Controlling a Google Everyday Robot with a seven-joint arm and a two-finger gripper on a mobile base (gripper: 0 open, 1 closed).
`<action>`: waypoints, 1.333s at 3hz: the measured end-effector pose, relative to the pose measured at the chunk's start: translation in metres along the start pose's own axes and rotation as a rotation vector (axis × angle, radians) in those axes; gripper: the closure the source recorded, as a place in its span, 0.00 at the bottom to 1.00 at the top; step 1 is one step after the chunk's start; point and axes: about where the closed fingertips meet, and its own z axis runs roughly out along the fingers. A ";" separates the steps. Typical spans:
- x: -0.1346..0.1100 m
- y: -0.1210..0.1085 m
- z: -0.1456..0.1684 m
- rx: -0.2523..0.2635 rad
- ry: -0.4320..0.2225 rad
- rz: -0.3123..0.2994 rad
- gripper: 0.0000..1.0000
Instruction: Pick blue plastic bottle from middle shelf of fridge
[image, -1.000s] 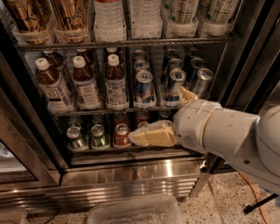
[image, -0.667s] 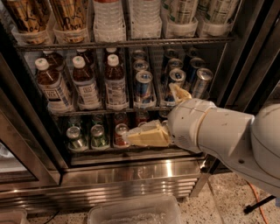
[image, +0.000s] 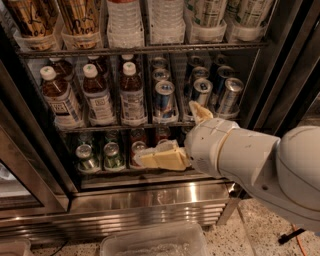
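Note:
The brown plastic bottle (image: 132, 96) stands upright on the middle shelf (image: 115, 125) of the fridge (image: 150, 199). It is third from the left, beside two similar bottles with whiter labels (image: 61, 97) (image: 98, 96). Slim blue-silver cans (image: 164, 100) stand to its right. My gripper (image: 167, 134) is in front of the lower rack, below and to the right of the bottle. It is open and empty: one tan finger (image: 160, 158) points left over the short cans and the other finger (image: 200, 112) points up by the slim cans.
Short green and red cans (image: 104, 155) sit on the lower rack. Large bottles and cans (image: 125, 20) fill the top shelf. The black door frame (image: 287, 75) stands at the right. A clear plastic bin (image: 155, 242) lies on the floor below.
My gripper and arm have shifted left along the lower rack, closer to the fridge. The bottles and cans have not moved.

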 end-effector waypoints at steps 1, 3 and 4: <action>0.017 0.007 0.015 0.001 -0.037 0.080 0.00; 0.033 0.029 0.049 -0.035 -0.182 0.092 0.00; 0.037 0.039 0.065 -0.067 -0.225 0.064 0.00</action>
